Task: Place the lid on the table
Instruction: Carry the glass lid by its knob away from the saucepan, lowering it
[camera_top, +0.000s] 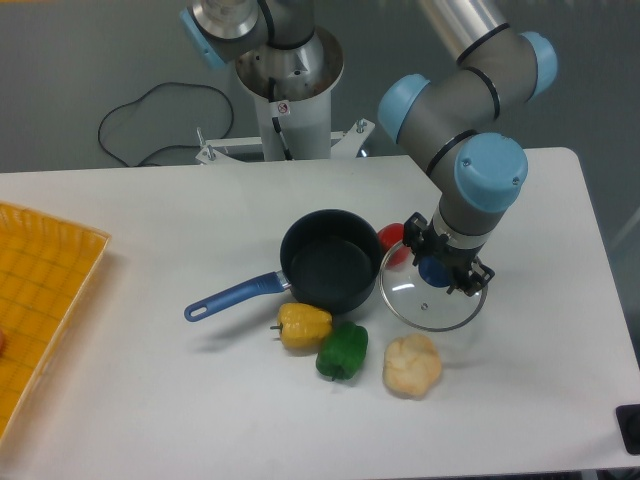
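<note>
Right beside the empty saucepan (332, 265), the claw (437, 270) grips the lid (432, 296) by its knob.

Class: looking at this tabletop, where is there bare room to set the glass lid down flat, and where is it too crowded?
Bare white table lies between the yellow tray and the saucepan, and along the right edge beyond the lid. It is crowded around the pan: yellow pepper, green pepper and the pale lumpy item sit close below.

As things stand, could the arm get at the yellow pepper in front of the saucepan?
Probably not yet: the tool is shut on the blue knob of the round clear glass lid. Otherwise the yellow bell pepper lies uncovered on the white table.
</note>
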